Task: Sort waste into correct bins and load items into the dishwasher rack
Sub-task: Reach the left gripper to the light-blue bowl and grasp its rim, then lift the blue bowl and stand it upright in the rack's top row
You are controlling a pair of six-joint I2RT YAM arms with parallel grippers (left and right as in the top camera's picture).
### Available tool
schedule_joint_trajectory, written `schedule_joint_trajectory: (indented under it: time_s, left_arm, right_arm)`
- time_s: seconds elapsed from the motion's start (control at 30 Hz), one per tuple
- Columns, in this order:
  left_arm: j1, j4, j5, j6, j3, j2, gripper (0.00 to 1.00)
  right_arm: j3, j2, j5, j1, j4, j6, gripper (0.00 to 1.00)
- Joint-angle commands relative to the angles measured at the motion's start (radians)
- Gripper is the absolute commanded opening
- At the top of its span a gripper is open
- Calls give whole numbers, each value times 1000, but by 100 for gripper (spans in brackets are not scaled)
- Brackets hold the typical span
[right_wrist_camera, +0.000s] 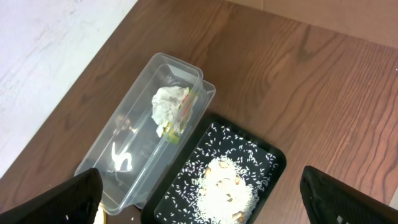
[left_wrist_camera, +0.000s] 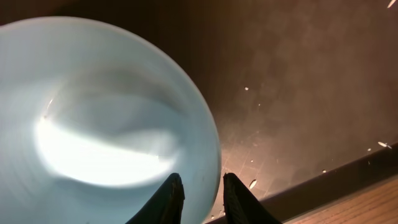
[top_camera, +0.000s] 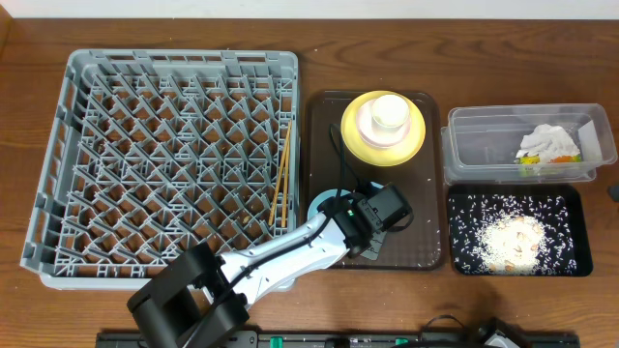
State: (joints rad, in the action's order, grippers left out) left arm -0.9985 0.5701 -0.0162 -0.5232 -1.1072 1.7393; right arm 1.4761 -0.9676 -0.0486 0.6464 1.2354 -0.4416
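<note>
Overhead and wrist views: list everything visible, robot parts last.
dishwasher rack: one, grey, table's left
chopsticks: one pair, wooden, rack's right edge
serving tray: one, dark brown, centre
plate: one, yellow, on serving tray
bowl: one, white, on plate
cup: one, white, in bowl
dish: one, light blue, on serving tray
tub: one, clear, right
tissue: one, white, in tub
wrapper: one, green-orange, in tub
black tray: one, black, beside tub
rice scraps: heap, whitish, in black tray
table: one, brown wood
left gripper: one, black, astride dish's rim
right gripper: one, black, open, off to the side of black tray
</note>
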Motion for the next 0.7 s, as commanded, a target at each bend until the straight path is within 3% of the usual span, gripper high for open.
schedule_joint_trajectory:
  time_s: [0.0,0.67]
  left_arm:
    - [-3,-10,-26,6,8,7,24]
    - [-2,-19,-26,6,10,63,21]
  right_arm:
    - [-1,1,0,13,4,-14,99]
    - [-1,1,0,13,15,-14,99]
